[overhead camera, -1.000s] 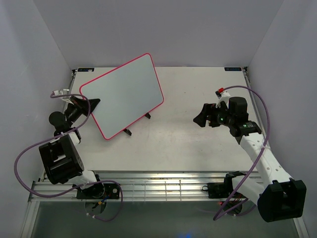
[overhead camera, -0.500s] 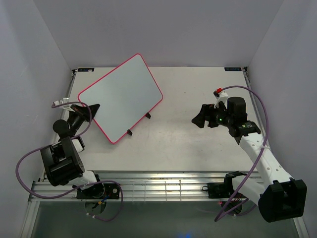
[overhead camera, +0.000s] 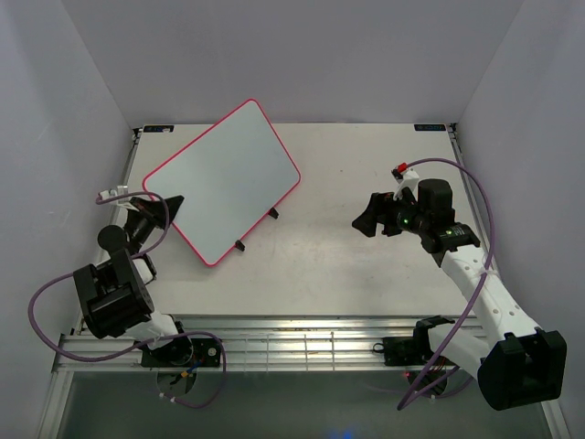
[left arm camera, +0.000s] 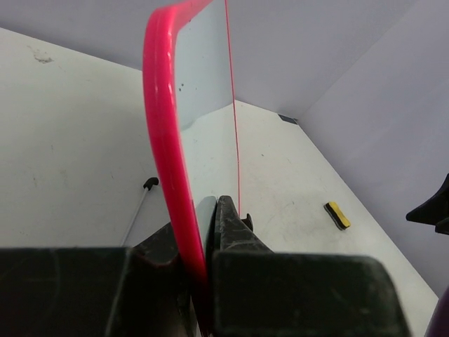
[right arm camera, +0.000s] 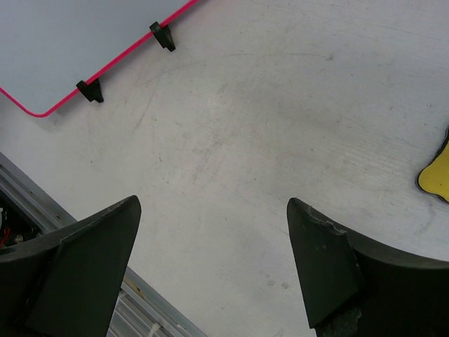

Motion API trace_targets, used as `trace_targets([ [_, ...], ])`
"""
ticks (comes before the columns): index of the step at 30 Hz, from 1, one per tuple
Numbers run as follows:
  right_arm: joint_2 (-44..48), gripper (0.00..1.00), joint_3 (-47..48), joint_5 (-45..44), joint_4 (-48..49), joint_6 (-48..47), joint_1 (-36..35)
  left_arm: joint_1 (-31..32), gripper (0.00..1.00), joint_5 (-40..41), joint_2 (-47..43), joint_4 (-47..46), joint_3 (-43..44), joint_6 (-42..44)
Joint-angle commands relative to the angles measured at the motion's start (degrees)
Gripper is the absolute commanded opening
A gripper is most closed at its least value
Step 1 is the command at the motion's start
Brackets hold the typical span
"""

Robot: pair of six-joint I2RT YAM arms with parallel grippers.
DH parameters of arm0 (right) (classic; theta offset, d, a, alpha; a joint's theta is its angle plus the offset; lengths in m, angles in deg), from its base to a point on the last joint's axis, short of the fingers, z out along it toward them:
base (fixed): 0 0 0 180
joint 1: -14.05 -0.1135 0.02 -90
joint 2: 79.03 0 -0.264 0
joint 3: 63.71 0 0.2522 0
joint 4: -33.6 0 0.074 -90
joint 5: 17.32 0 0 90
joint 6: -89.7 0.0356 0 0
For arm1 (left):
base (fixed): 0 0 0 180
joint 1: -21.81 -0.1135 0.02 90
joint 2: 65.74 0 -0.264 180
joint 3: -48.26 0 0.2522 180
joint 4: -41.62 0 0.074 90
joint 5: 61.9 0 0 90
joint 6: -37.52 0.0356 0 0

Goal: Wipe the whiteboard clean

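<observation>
While the left gripper (left arm camera: 201, 242) pinches the whiteboard (overhead camera: 224, 178) by its thin frame and the right gripper (right arm camera: 210, 267) hangs wide, empty, that narrow hold may let it pivot.

Fingers (left arm camera: 235, 228) on whiteboard (left arm camera: 203, 70) rim (eraser (left arm camera: 337, 215) beyond)

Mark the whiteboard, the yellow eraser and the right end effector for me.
whiteboard (overhead camera: 224, 178), top view, middle of its white face.
yellow eraser (left arm camera: 337, 215), left wrist view, its yellow top.
right end effector (right arm camera: 212, 205), right wrist view, gap midway between its open fingertips.
</observation>
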Motion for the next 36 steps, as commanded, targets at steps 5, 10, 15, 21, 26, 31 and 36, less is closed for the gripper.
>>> trace_targets([
  [5, 0.77, 0.90, -0.96, 1.83, 3.22, -0.39, -0.61, -5.37, 0.00, -0.68, 1.55, -17.38, -1.28, 24.45],
  [10, 1.74, 0.90, -1.05, 2.89, 3.66, -0.13, -0.61, -8.09, 0.00, 0.91, 0.31, -17.29, -3.92, 24.45],
  [15, 2.62, 0.90, -1.22, 3.85, 4.10, 0.14, -0.69, -10.72, 0.00, 1.70, -1.27, -17.03, -6.12, 24.45],
  [21, 3.32, 0.90, -1.49, 4.38, 4.63, 0.31, -0.69, -12.22, 0.06, 1.35, -2.15, -16.50, -5.86, 23.93],
  [26, 3.24, 0.90, -1.57, 4.64, 4.89, 0.40, -0.69, -12.23, 0.27, 0.47, -1.27, -15.97, -6.29, 23.75],
  [31, 3.24, 0.90, -1.49, 4.64, 4.89, 0.40, -0.69, -11.35, 0.50, 3.11, -1.36, -15.97, -7.00, 23.84],
  [36, 3.06, 0.90, -1.49, 4.47, 4.80, 0.40, -0.61, -11.26, 0.61, 6.62, -1.80, -15.97, -6.65, 21.38],
])
